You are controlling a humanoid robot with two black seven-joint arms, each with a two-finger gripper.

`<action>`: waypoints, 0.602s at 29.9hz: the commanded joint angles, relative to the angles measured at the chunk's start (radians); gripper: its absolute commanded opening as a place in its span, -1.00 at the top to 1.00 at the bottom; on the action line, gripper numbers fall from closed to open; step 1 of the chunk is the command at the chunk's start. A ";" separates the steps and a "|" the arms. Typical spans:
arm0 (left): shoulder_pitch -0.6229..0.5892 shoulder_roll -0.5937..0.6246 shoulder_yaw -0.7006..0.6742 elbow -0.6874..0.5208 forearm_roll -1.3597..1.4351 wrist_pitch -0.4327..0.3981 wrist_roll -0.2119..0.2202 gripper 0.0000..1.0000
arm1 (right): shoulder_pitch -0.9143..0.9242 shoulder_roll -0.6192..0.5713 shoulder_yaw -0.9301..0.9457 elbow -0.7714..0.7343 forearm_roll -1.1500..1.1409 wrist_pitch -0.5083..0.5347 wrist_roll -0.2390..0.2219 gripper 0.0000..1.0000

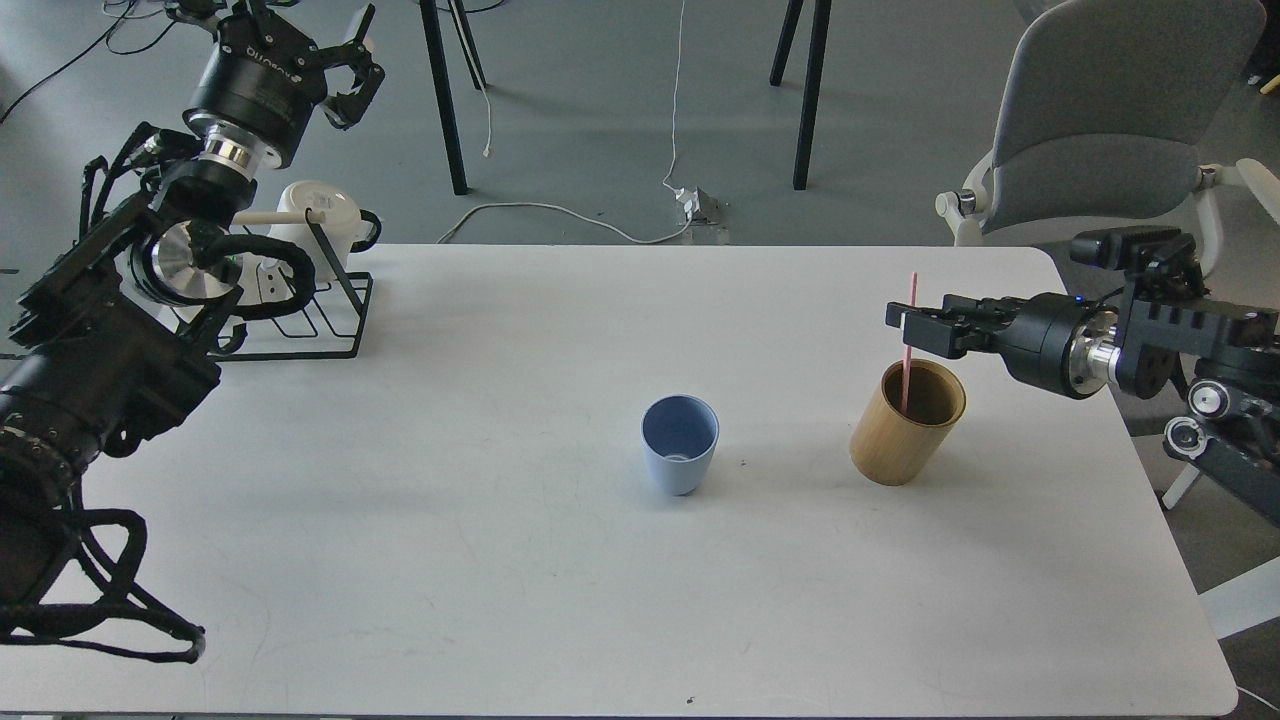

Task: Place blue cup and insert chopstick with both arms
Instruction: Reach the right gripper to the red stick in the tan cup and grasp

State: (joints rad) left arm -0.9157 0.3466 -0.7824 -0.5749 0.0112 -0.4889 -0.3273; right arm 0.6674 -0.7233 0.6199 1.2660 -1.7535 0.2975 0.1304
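Note:
The blue cup stands upright and empty at the middle of the white table. To its right, the pink-red chopstick stands in the tan bamboo cylinder and sticks out above its rim. My right gripper comes in from the right, and its fingertips sit at the chopstick just above the cylinder, covering part of it. Whether they pinch it does not show. My left gripper is raised at the far left, beyond the table, with its fingers spread and empty.
A black wire rack with white mugs and a pale wooden rod stands at the table's back left corner, under my left arm. A grey chair stands behind the back right corner. Cables and stand legs lie on the floor beyond.

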 commanded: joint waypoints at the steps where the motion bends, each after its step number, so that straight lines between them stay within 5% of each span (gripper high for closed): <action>1: 0.006 0.000 0.000 0.001 -0.004 0.000 -0.002 -0.97 | 0.003 0.016 -0.032 -0.003 -0.041 0.002 -0.006 -0.13; 6: 0.006 -0.001 -0.002 0.023 -0.048 0.000 -0.006 -0.97 | 0.003 0.025 -0.040 -0.005 -0.043 0.000 -0.060 0.25; 18: 0.005 0.006 -0.001 0.038 -0.074 0.000 -0.001 -0.97 | 0.037 0.082 -0.066 -0.056 -0.043 0.000 -0.060 0.29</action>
State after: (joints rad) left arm -0.9097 0.3500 -0.7840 -0.5373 -0.0632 -0.4887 -0.3313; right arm 0.6939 -0.6527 0.5681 1.2141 -1.7961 0.2978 0.0704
